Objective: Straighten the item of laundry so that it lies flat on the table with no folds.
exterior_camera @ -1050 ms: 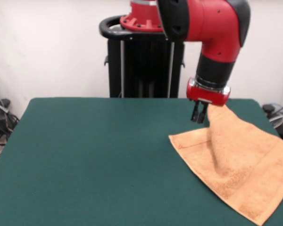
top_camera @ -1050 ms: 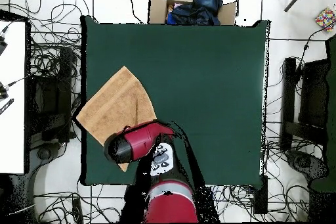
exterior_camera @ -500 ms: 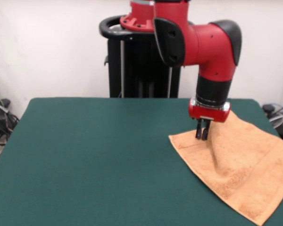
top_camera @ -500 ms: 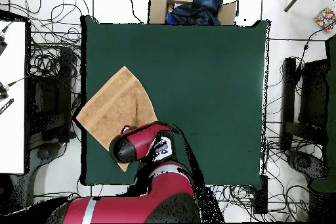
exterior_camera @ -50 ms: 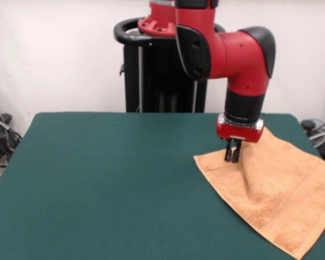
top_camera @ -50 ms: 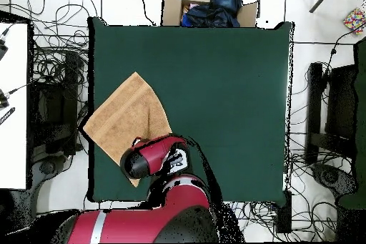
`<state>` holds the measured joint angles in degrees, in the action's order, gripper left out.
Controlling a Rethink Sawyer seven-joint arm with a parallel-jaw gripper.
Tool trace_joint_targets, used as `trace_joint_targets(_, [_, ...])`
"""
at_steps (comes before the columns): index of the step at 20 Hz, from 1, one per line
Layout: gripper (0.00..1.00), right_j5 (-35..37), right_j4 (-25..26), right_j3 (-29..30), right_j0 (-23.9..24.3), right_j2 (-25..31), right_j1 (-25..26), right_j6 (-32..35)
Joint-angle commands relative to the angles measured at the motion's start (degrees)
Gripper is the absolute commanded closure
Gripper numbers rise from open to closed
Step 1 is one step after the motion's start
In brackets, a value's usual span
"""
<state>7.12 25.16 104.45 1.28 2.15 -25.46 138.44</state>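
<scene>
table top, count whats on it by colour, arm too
orange: 1, the towel
dark green: 1, the table cover
red and black: 1, the arm with its tool shut on the towel
total: 3

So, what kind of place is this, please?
Probably a robotics lab: a red arm on a pedestal works at a green felt table holding one towel, with cables strewn over the floor around it.

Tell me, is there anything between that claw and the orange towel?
Nothing. In the front view the gripper has its tips down at the towel, by a raised ridge in the cloth, with no gap showing between them.
</scene>
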Motion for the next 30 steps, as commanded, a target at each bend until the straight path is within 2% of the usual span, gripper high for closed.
trace_joint_targets(1, [1.00, -0.9, 3.3, -8.6, 0.8, -0.9, 8.0, -0.8])
trace_joint_targets(4, [1.00, 1.0, 5.8, -12.2, 4.0, 0.4, 11.4, -4.9])
trace_joint_targets(11, [1.00, -0.1, 12.6, -19.2, 11.0, 3.5, 17.7, -9.7])
trace_joint_targets(19, [1.00, 6.8, 19.2, -20.7, 15.7, 7.6, 16.1, -14.3])
trace_joint_targets(30, [1.00, 10.0, 27.3, -19.9, 21.7, 13.5, 14.3, -16.4])
